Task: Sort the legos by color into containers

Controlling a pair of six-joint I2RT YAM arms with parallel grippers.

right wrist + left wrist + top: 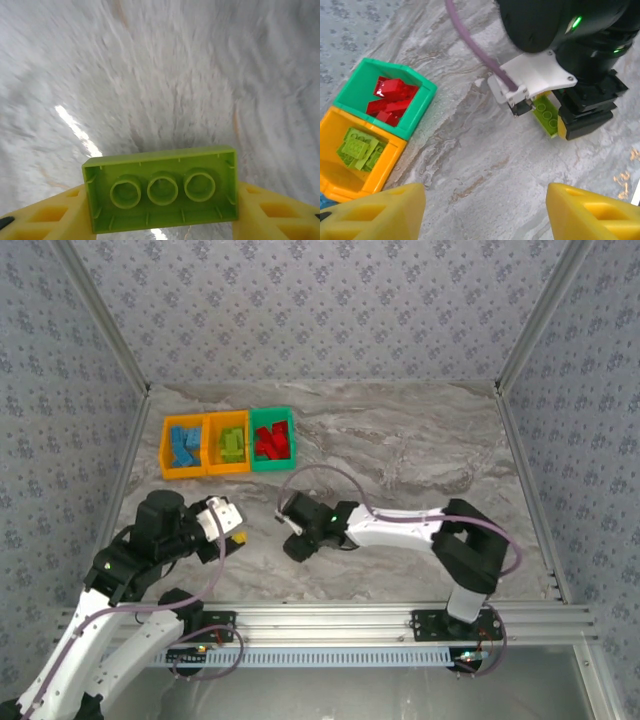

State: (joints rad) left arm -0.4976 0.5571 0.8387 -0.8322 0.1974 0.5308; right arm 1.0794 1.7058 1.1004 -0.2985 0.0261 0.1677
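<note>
the right gripper [160, 220] pinched a lime green brick [160, 195] between its jaws, seemingly just above the table [420, 460]. an orange bin [228, 469] holding lime bricks sat at its eleven o'clock. the left gripper [485, 202] gaped wide, holding nothing.

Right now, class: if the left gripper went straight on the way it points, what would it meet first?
The left gripper would probably meet bare table first, between the green bin and the right gripper holding a lime brick; depth is unclear.
</note>
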